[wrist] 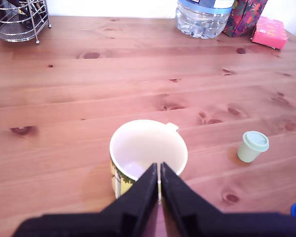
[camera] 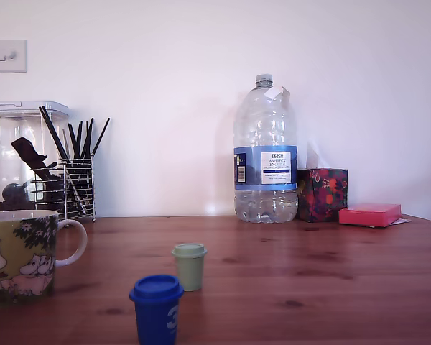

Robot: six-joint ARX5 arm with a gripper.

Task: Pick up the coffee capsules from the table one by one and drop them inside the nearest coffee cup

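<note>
Wrist view | black wedge fingers (wrist: 159,173) pressed closed, empty | glossy round mug (wrist: 148,148) | knotty wood table (wrist: 89,98)

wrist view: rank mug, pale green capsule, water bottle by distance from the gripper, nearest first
1. Olive-green ceramic mug: ahead of and below the tips of the gripper.
2. Pale green plastic capsule: upright on the wooden table, off to one side of the mug.
3. Large clear plastic water bottle: at the table's far edge, by the wall.

Reddish-brown table (camera: 309,280), dark knots. Olive-green mug (camera: 18,255), white cartoon figures, white handle; interior cream. Capsule at 5 o'clock of it dark blue (camera: 156,309); other pale green (camera: 189,266). Gripper (wrist: 159,170) black.
</note>
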